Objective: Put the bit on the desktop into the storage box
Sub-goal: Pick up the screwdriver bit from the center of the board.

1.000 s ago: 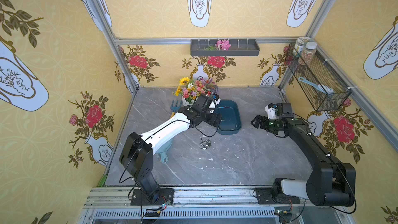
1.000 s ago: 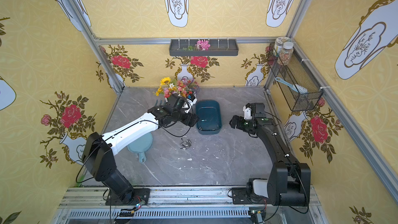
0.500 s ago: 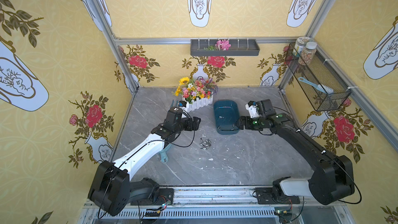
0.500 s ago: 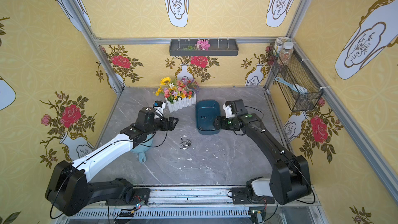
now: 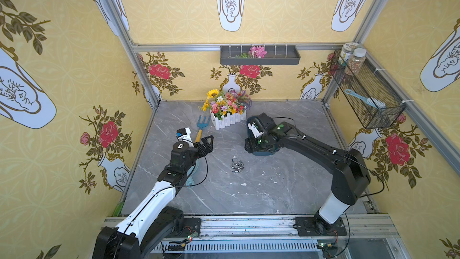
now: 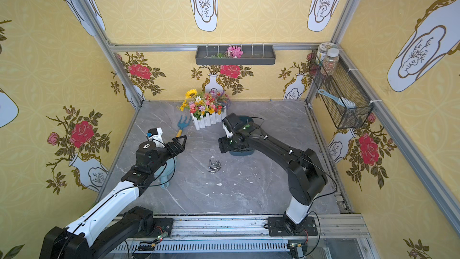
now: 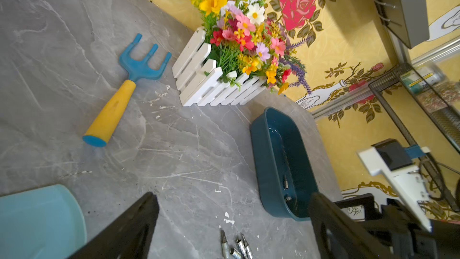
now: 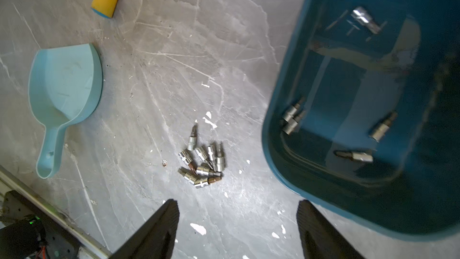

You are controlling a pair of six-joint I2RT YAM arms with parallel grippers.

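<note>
Yellow floral wallpaper [image 5: 174,8] covers walls framed by aluminium rails [image 5: 174,47].

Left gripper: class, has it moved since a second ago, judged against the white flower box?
Yes. The left gripper has drawn away from the white flower box, back toward its own base.

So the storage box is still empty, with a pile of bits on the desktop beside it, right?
Not empty: the right wrist view shows several bits inside the storage box. The pile does lie on the desktop beside it.
</note>
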